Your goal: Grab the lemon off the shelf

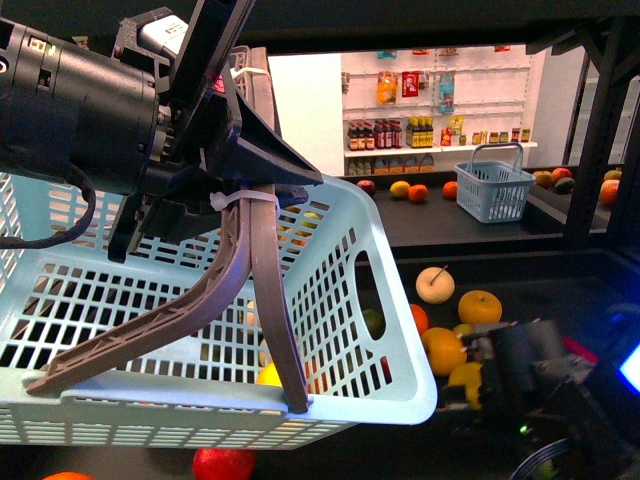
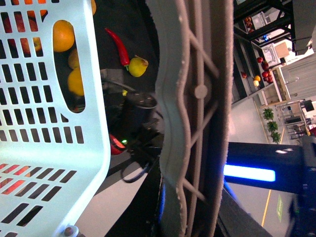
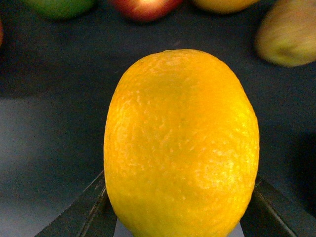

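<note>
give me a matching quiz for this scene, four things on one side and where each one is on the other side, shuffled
Things:
1. lemon
2. big light blue basket
3. small blue basket
4. red chili

Places:
a. hanging by its handle from the left gripper
b. lying beside a small yellow fruit
c. clamped in the right gripper
d. standing on the far tier of the shelf

Pairs: 1-c, 2-a, 3-d, 4-b

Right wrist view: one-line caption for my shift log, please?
Right gripper closed on the lemon, dark shelf and blurred fruit behind.
</note>
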{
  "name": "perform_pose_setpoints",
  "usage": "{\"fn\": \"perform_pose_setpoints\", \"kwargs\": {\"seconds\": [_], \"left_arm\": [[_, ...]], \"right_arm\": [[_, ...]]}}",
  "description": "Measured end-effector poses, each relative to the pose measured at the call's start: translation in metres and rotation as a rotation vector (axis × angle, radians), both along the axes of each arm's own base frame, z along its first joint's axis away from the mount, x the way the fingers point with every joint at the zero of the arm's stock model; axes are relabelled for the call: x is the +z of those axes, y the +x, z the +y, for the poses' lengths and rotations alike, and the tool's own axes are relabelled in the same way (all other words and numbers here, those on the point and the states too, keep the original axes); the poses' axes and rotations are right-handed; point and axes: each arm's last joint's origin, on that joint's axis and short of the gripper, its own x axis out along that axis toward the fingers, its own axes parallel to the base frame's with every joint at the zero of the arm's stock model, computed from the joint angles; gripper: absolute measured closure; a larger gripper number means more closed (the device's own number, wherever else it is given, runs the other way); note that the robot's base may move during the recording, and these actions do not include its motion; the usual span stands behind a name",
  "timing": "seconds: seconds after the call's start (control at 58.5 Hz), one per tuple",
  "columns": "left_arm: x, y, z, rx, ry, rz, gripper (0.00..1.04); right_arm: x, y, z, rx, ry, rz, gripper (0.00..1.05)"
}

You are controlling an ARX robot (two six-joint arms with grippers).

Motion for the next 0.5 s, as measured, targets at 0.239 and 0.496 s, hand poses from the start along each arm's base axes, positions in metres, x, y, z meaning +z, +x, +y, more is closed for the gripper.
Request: {"fn": "perform_pose_setpoints", "kwargs": {"seconds": [0.239,0.496], "left_arm": [[0.000,0.000,0.000,-0.001,0.000,0.000,0.91],[0.000,0.000,0.000,0.000,0.000,0.000,0.92]], "right_arm": [[0.104,-0.040,-0.042,-0.079,0.092,-0.219,0.47],[0.198,-0.094,-0.019,0.042,0.341,-0.422,0.47]]}}
